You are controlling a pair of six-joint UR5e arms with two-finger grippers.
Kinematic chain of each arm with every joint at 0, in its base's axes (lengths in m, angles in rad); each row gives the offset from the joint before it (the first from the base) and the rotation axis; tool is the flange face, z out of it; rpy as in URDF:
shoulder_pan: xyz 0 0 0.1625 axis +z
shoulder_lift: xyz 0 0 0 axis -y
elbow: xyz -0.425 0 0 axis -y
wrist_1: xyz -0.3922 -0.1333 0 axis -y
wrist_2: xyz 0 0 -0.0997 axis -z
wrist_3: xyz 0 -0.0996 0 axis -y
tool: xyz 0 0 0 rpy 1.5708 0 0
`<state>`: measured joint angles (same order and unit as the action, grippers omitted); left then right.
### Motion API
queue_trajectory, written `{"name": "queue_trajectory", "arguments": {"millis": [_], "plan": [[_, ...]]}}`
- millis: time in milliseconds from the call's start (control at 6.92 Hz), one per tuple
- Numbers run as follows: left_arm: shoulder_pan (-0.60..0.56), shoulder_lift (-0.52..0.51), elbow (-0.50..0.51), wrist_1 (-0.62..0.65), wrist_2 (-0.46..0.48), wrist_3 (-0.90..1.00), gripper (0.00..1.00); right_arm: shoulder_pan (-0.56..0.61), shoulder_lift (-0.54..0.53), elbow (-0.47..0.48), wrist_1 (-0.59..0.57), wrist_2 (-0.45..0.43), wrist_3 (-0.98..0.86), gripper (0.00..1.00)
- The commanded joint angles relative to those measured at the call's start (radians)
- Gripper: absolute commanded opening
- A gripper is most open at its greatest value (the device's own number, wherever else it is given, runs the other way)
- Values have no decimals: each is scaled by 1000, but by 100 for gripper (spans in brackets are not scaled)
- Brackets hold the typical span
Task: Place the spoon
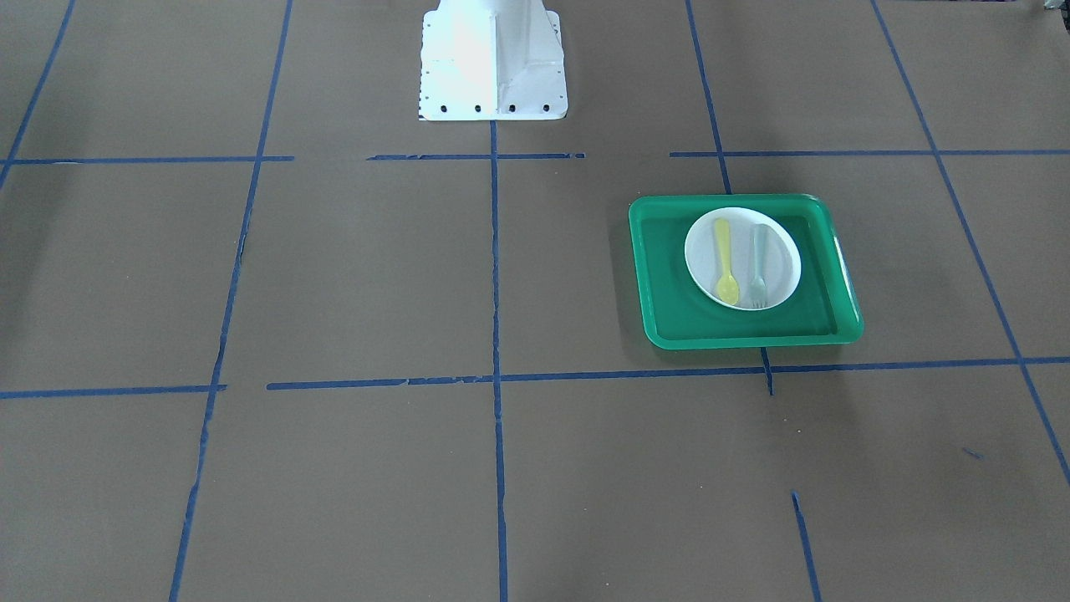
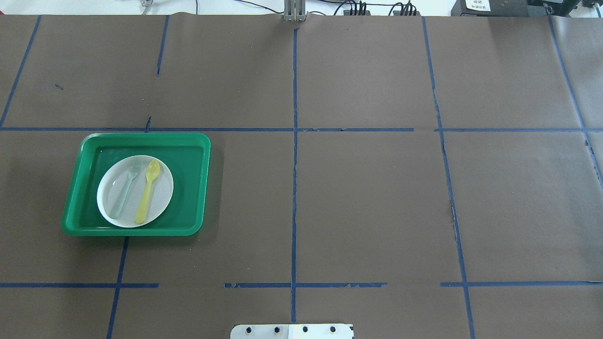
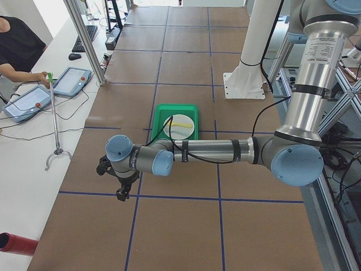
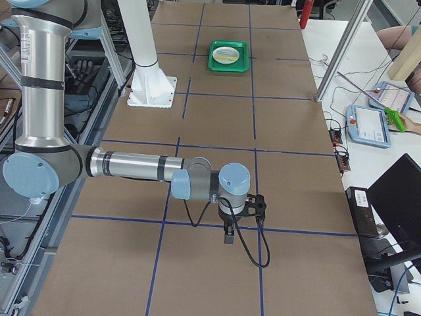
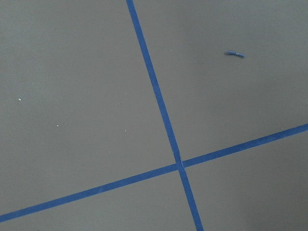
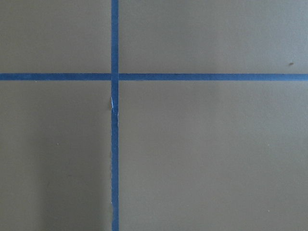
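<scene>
While getting only side views of left gripper (image 3: 119, 183) and right gripper (image 4: 240, 216), not calling jaws spread or pressed: cannot tell. Hanging low over bare taped paper (image 5: 72, 86), probably parking clear of the work. Seeing spoon (image 2: 147, 190) well apart from both sets of jaws, lying beside fork (image 2: 126, 188) on white plate (image 2: 161, 198) inside green tray (image 2: 188, 155). Reading as already placed, keeping cutlery together.

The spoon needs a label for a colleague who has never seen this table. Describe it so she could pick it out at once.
In the overhead view, a green tray on the left half of the table holds a round white plate. Two utensils lie side by side on it: the spoon is the pale-yellow one with an oval bowl, right of the grey-green tined fork.
</scene>
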<state>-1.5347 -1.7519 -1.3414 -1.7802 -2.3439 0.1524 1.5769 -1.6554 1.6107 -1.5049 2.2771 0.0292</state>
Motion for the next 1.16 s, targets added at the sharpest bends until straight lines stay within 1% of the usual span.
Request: {"name": "queue_trajectory", "arguments": {"millis": [0, 145, 289, 434, 578, 723, 867, 1012], "plan": [[-4, 0, 13, 13, 2, -4, 100, 0, -1, 0, 0, 1, 0, 100], [-11, 5, 8, 33, 3, -2, 100, 0, -1, 0, 0, 1, 0, 100], [-10, 27, 8, 24, 43, -1, 100, 0, 0, 0, 0, -1, 0, 100], [-16, 63, -13, 15, 46, 0, 100, 0, -1, 2, 0, 1, 0, 100], [-16, 68, -15, 10, 52, -43, 100, 0, 0, 0, 0, -1, 0, 100], [-12, 60, -36, -10, 49, -128, 100, 0, -1, 0, 0, 1, 0, 100], [-4, 51, -71, -49, 45, -254, 100, 0, 0, 0, 0, 1, 0, 100], [11, 58, -120, -161, -21, -305, 100, 0, -1, 0, 0, 1, 0, 100]]}}
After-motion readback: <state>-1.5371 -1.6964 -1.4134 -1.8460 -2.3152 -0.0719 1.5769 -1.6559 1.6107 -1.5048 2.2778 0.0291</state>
